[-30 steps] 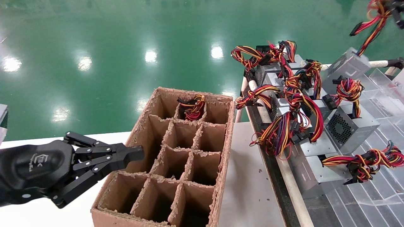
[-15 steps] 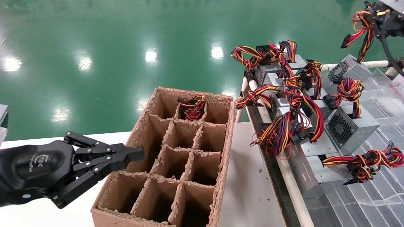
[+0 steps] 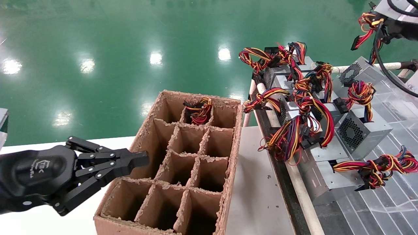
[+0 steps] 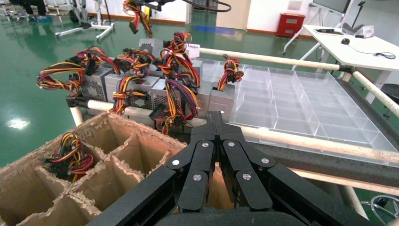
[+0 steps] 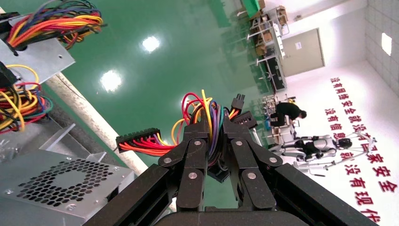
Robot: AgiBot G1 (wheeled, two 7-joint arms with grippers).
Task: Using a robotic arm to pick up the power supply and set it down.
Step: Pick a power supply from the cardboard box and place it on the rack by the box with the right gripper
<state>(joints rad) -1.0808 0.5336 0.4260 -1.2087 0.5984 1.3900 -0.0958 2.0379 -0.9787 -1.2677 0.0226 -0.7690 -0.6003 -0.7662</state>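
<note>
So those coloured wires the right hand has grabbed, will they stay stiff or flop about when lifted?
Probably floppy: the wires curl past the right hand, shut on them. The black connector hangs on loose strands, so it will likely swing. Thin strands might slide in the grip. The left hand sits shut beside the cardboard box.

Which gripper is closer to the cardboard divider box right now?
Left. The left gripper sits shut above the cardboard box's left wall. The right gripper is far off, raised above the rack, gripping a wire bundle.
</note>
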